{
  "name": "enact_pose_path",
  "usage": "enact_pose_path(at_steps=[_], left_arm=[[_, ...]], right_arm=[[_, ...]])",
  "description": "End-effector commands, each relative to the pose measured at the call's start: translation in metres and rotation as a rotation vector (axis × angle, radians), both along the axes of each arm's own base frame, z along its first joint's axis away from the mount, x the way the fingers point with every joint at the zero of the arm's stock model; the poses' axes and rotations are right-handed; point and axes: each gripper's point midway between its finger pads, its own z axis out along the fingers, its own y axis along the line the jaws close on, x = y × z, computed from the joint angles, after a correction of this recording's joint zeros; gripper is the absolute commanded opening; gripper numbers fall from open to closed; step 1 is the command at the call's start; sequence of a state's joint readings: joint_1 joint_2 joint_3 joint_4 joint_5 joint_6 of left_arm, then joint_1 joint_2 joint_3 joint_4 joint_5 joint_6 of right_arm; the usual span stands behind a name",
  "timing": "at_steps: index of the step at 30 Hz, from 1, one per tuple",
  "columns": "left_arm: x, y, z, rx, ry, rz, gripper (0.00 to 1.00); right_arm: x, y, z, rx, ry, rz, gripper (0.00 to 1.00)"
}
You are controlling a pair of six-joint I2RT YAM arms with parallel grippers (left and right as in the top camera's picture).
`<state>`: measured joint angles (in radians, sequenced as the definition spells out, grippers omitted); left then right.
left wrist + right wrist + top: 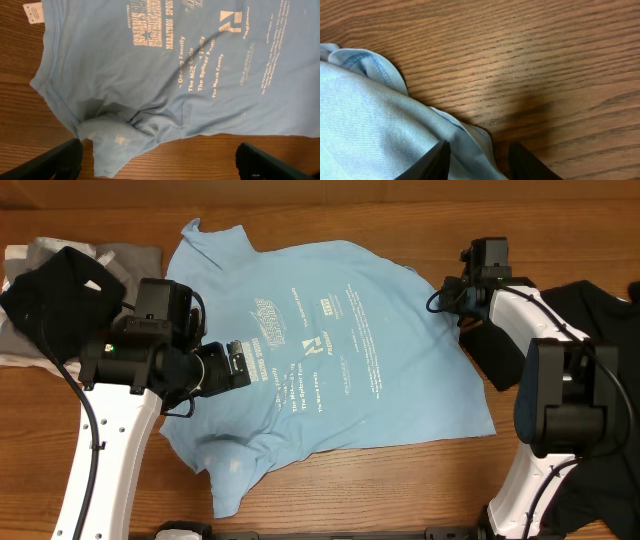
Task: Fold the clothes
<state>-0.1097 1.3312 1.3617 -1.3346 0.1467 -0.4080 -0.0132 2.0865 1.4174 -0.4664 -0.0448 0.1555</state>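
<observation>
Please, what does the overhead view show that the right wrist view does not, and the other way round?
Only overhead: the whole light blue short-sleeved T-shirt spread out with its white print up, both arms, the open left gripper above the shirt, and a black soft garment at the right edge. Only right wrist: the shirt's stitched hem close up, reaching between the parted fingers of the right gripper. Both: the T-shirt and the brown wooden table.
</observation>
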Motion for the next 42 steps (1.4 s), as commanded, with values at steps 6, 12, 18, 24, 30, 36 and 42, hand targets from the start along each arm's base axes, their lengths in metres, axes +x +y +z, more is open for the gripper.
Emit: enact_pose_path(at_steps=[6,12,18,24,30,36,42], left_arm=[[-0.002,-0.002,0.003,-0.006,-0.017,-0.031,1.0],[-0.002,-0.002,0.004,-0.006,-0.019,-0.03,1.0],[-0.002,-0.002,0.003,-0.005,-0.018,-0.03,1.0],[-0.002,-0.002,0.004,-0.005,-0.019,-0.03,1.0],[-0.002,-0.002,0.004,-0.005,-0.019,-0.031,1.0],[-0.001,-0.001,0.003,0.002,-0.021,-0.028,1.0],[0.0,-0.001,0.004,0.002,-0.027,-0.028,1.0]], right_arm=[[0.002,-0.001,-0.016,-0.008,0.015,0.002,0.41],[0.007,-0.002,-0.013,-0.009,-0.009,0.002,0.31],[0.009,-0.013,-0.012,-0.061,-0.017,-0.04,0.11],[0.012,-0.02,-0.01,-0.085,-0.029,-0.085,0.04],[0.016,-0.031,-0.006,-0.096,-0.057,-0.19,0.04],[0.023,-0.062,0.014,-0.2,-0.086,-0.317,0.04],[0.029,-0.091,0.041,-0.306,-0.124,-0.429,0.04]])
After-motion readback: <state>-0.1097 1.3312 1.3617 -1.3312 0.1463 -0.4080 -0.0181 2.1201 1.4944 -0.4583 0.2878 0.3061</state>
